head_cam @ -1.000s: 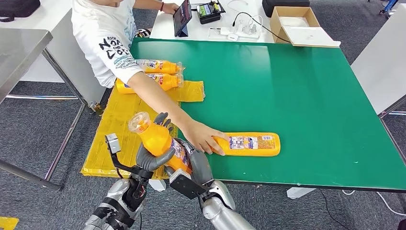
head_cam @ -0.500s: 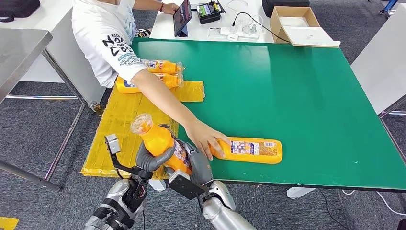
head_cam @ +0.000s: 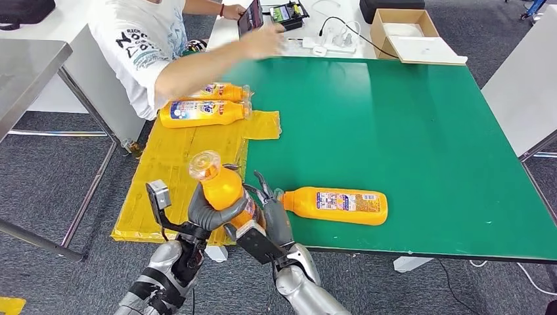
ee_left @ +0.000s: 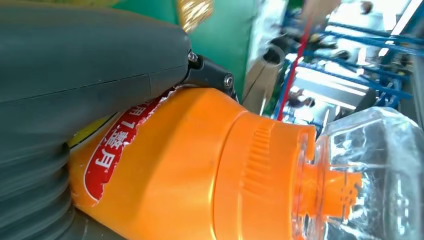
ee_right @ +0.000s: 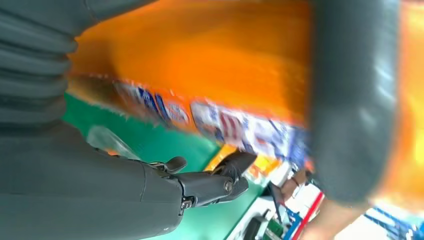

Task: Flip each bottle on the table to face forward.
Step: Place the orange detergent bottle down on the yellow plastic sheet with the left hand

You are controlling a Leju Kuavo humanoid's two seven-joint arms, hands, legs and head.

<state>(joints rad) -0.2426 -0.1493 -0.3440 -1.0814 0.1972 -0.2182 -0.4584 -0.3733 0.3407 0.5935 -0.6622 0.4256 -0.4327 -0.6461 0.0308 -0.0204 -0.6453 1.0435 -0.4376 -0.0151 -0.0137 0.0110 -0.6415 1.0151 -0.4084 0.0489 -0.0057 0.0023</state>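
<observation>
Gripping an orange plastic bottle with a clear cap (head_cam: 220,189) just off the near-left corner of the green table (head_cam: 394,118), the robot's left hand (head_cam: 211,213) wraps its body and tilts the cap up and away. The right hand (head_cam: 268,213) sits against its lower end, fingers partly raised. A second orange bottle (head_cam: 335,205) lies flat on the green surface just beside that hand, label up. Two more orange bottles (head_cam: 205,111) lie on yellow sheeting (head_cam: 171,170) near a person's arm (head_cam: 197,65).

From the left wrist, a grey finger curls round the held bottle's (ee_left: 200,170) shoulder.

From the right wrist, the bottle's label (ee_right: 225,122) is blurred; this hand (ee_right: 100,195) is not gripping.
</observation>
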